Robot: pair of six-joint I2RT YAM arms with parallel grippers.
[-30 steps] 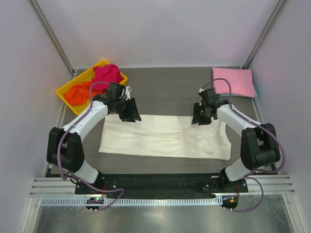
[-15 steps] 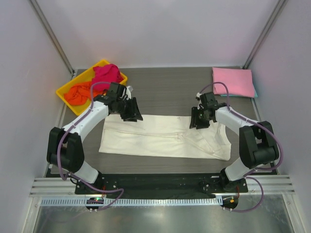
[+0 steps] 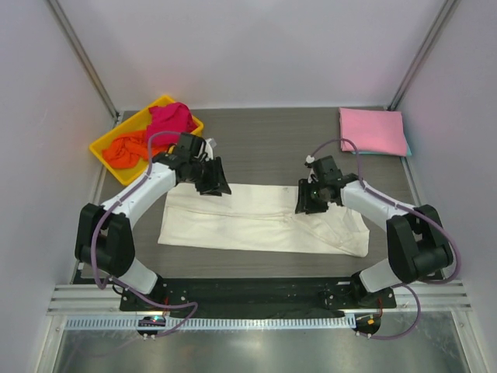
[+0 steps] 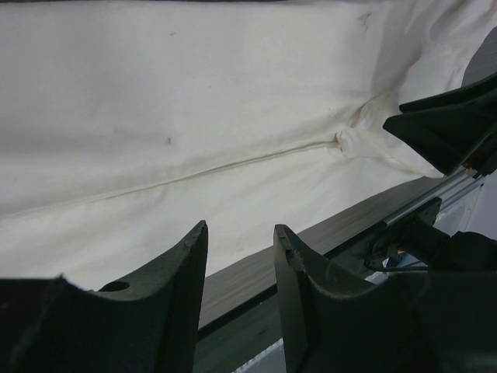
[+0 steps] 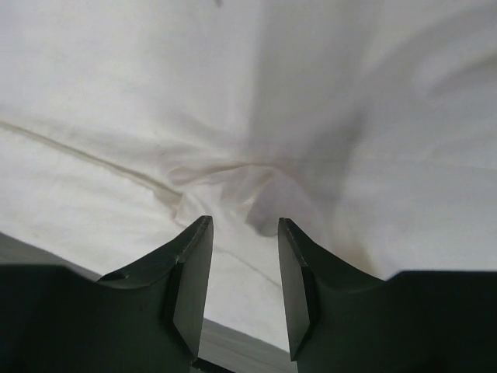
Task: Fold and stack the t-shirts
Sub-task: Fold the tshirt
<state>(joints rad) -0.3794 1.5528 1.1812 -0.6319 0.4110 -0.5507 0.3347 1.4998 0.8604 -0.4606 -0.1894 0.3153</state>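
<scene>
A cream-white t-shirt (image 3: 256, 221) lies flat across the middle of the table, folded into a long band with its rumpled sleeve end at the right. My left gripper (image 3: 213, 185) hovers open over the band's far part, left of the middle, with nothing between its fingers (image 4: 241, 228). My right gripper (image 3: 305, 202) hangs open just above the puckered underarm seam (image 5: 210, 175) midway between the band's far and near edges. A folded pink t-shirt (image 3: 373, 130) rests at the far right on a teal one (image 3: 408, 149). Magenta (image 3: 172, 118) and orange (image 3: 126, 149) shirts lie crumpled in the tray.
The yellow plastic tray (image 3: 101, 144) sits at the far left corner. White walls and slanted metal frame posts (image 3: 81, 58) enclose the dark wood-grain table (image 3: 264, 148). A metal rail (image 3: 256, 299) runs along the near edge by the arm bases.
My right gripper has slid left and a little nearer, from the shirt's right shoulder area to above the underarm seam. The left gripper has shifted only slightly to the right.
</scene>
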